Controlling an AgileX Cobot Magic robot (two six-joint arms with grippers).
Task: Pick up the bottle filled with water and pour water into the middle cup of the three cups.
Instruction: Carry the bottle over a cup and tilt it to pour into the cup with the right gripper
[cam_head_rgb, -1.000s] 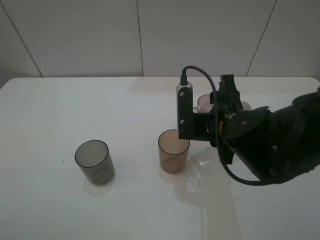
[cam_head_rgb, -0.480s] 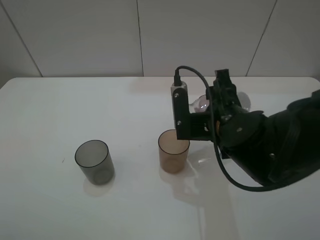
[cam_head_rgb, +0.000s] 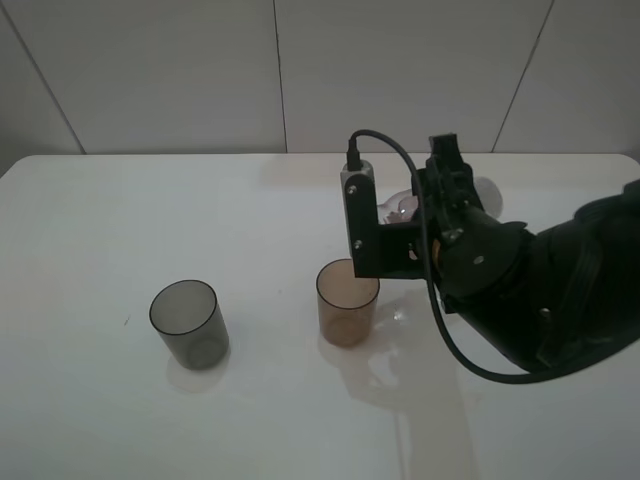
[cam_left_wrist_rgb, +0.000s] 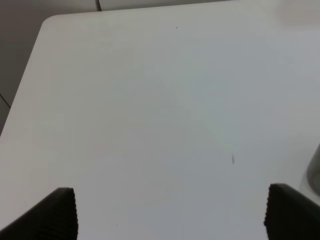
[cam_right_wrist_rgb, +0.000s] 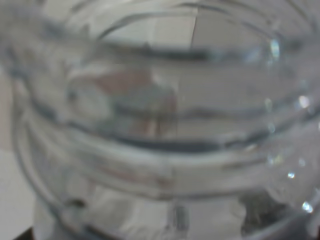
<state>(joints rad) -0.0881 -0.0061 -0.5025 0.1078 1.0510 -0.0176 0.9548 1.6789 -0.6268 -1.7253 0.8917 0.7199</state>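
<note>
From high up, the black right arm (cam_head_rgb: 540, 290) sticks out over the white table (cam_head_rgb: 120, 220), bent at the wrist. The right gripper (cam_head_rgb: 446, 185) is pinching the bottle (cam_head_rgb: 486, 190), which lies tipped on its side. The middle cup (cam_head_rgb: 346, 300) stands near the gripper, lower down. The grey cup (cam_head_rgb: 188, 322) is well apart, past that cup.

In the left wrist view, the left gripper (cam_left_wrist_rgb: 170, 215) hangs over the table (cam_left_wrist_rgb: 150, 100) with its fingers (cam_left_wrist_rgb: 61, 215) spread wide.

In the right wrist view, the bottle's (cam_right_wrist_rgb: 160, 130) ridged neck fills everything, blurry and very close, so the gripper's fingers cannot be seen there
</note>
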